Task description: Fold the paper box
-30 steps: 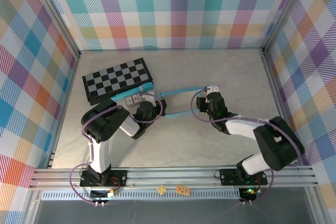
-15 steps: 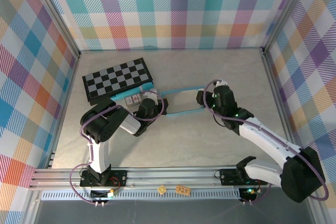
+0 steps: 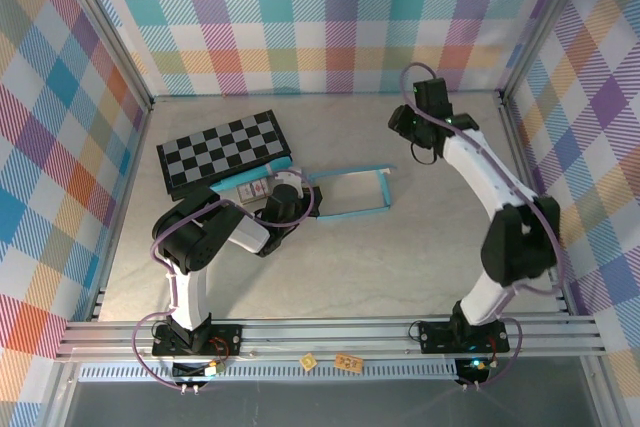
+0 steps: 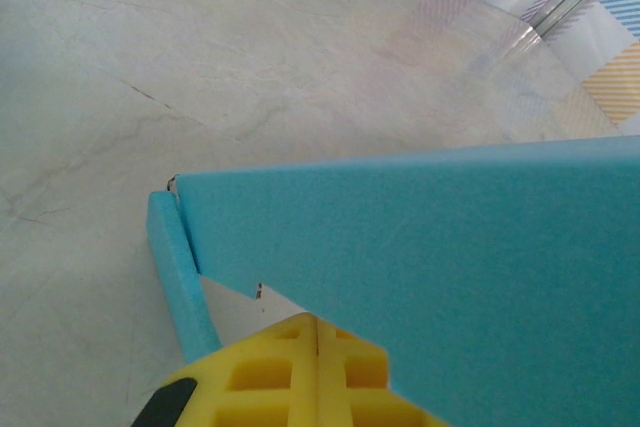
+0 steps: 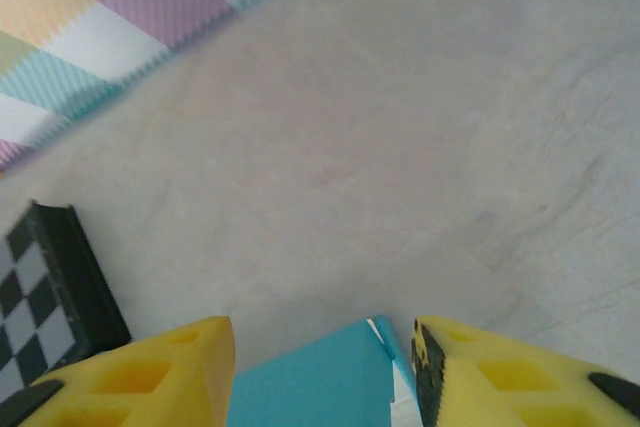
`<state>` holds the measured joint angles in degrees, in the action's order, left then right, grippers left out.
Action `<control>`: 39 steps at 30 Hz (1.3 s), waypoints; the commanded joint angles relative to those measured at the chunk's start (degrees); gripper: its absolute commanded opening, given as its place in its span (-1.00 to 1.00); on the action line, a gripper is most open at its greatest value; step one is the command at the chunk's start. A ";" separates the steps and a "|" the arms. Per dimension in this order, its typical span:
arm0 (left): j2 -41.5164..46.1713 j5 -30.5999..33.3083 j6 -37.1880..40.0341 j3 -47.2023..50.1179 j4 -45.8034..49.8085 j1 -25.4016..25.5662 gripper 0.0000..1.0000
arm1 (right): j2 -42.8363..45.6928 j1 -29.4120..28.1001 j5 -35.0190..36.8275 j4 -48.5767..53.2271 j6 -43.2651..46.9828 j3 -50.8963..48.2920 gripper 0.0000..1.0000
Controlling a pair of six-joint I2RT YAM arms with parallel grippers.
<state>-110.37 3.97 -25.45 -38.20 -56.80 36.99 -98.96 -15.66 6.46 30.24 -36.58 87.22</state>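
Note:
The paper box [image 3: 345, 193] lies mid-table as a shallow turquoise tray with a whitish inner face. My left gripper [image 3: 291, 194] is at its left end. In the left wrist view the yellow fingers [image 4: 290, 372] are pressed together over a white flap, and a broad turquoise wall [image 4: 450, 267] rises on their right. My right gripper [image 3: 408, 130] hangs open above the far right of the table, well clear of the box. Its spread yellow fingers [image 5: 165, 372] frame a corner of the paper box [image 5: 315, 387] far below.
A black-and-white checkered board [image 3: 225, 150] lies far left, and its corner checkered board [image 5: 50, 297] shows at the right wrist view's left edge. A small patterned card [image 3: 256, 189] sits between board and left gripper. Plaid walls enclose the table [image 3: 430, 247].
My right gripper has left the box's right end and swung up and back toward the far right wall. The box has settled flatter while my left gripper stays at its left end.

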 commanded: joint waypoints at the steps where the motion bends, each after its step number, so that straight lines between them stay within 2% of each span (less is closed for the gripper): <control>1: 0.50 -0.46 1.25 -0.81 3.67 0.71 -1.00 | -5.25 1.00 -6.99 12.19 1.97 5.41 -0.03; 8: 0.27 -0.36 1.21 -1.33 3.97 0.71 -1.00 | -12.01 2.57 -16.94 13.36 2.61 7.57 -0.04; 18: -0.15 -0.62 1.31 -2.39 4.50 0.71 -1.00 | -11.78 2.57 -22.71 10.58 -1.20 2.52 -0.18; 25: -0.54 -1.02 1.28 -3.19 5.04 0.71 -1.00 | -10.83 2.61 -22.57 10.30 -1.56 -0.25 -0.19; 37: -0.83 -1.65 0.97 -3.97 5.20 0.71 -1.00 | -9.73 2.57 -23.40 5.00 -4.10 -6.41 -0.46; 38: -0.58 -1.75 0.85 -3.97 5.41 0.71 -0.99 | -9.67 2.56 -23.20 4.72 -4.29 -6.74 -0.48; 39: -0.18 -1.92 0.65 -4.03 5.82 0.71 -0.90 | -9.47 2.56 -23.16 4.47 -4.35 -6.94 -0.48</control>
<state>-110.39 3.90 -25.21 -41.15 -52.40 36.99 -109.36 -13.08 -17.34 34.70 -39.53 82.11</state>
